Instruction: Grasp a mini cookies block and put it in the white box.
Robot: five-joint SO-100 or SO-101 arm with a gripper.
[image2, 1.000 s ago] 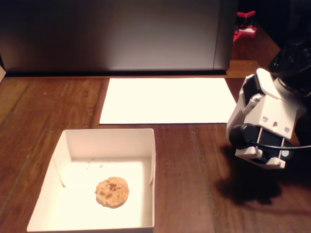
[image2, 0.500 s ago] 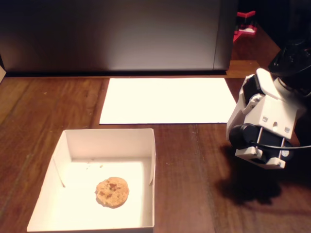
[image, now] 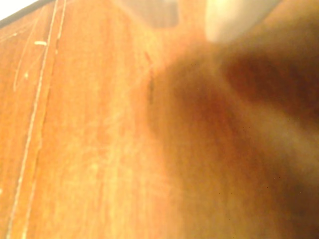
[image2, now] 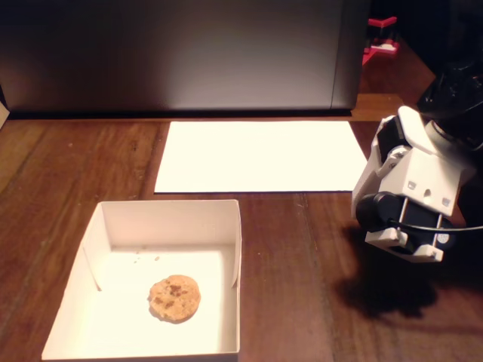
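Observation:
The mini cookies block [image2: 174,297], a round tan cookie with dark specks, lies flat inside the white box [image2: 219,215], a little front of its middle. The box stands on the wooden table at the front left of the fixed view. My gripper [image2: 404,243] hangs low over the table at the right, well apart from the box. Its jaws are shut. The wrist view shows only my two pale jaw tips at the top, scratched wood and a dark blurred mass [image: 239,139] on the right. No cookie or box shows there.
A flat white paper sheet [image2: 260,154] lies behind the box. A grey metal wall [image2: 181,53] runs along the back of the table. A red object [image2: 381,34] stands at the far right back. The arm casts a shadow [image2: 385,290] on the wood.

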